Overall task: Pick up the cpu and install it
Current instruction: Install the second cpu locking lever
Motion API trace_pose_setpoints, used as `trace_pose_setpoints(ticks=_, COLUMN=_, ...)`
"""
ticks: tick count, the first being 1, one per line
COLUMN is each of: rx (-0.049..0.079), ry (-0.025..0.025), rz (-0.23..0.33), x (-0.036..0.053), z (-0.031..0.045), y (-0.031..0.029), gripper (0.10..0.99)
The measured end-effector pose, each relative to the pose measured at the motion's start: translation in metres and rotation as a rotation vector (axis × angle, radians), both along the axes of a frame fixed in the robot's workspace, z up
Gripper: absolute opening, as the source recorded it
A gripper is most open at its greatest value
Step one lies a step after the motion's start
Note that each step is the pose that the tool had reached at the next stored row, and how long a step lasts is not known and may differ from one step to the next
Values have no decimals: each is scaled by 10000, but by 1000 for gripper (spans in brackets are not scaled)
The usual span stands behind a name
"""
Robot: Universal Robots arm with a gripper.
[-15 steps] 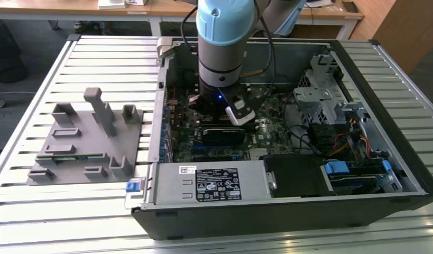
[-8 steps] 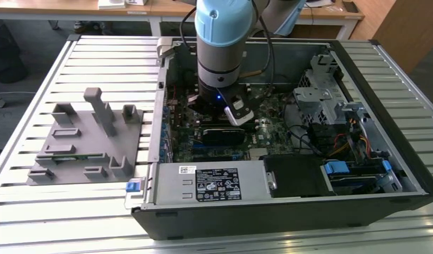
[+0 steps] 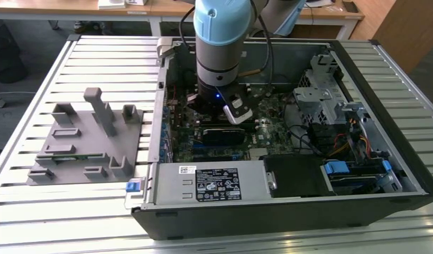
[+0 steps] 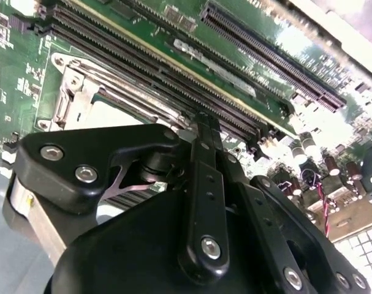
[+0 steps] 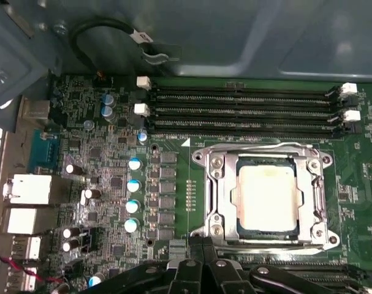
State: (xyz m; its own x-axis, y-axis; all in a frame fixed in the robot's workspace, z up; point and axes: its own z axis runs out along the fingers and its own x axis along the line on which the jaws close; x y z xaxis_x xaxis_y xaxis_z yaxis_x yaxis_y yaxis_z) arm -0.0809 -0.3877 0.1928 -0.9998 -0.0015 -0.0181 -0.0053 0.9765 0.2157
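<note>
The cpu (image 5: pixel 266 195) shows its pale silver top lying flat inside the motherboard socket, with the metal socket frame (image 5: pixel 213 190) down around it. In the second wrist view the cpu (image 4: pixel 121 114) peeks out beyond the black finger linkage. My gripper (image 5: pixel 201 246) hovers just beside the socket's edge, shut with nothing between its fingers, and its tip (image 4: pixel 201 120) points at the board next to the memory slots. In the exterior view the arm (image 3: pixel 220 53) reaches straight down into the open computer case (image 3: pixel 287 211).
Several empty black memory slots (image 5: pixel 241 110) run beside the socket. Capacitors (image 5: pixel 133 184) and rear ports (image 5: pixel 26 190) lie further off. A power supply (image 3: pixel 209 182), drive cage (image 3: pixel 322 95) and cables crowd the case. A grey fixture (image 3: pixel 89 137) sits on the slatted table at the exterior view's left.
</note>
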Motion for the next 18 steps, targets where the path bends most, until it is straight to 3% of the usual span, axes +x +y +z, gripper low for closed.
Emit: trace_pose_setpoints(ticks=18, rx=-1, ry=-2, rz=1, x=-35, z=0, y=61, gripper=106)
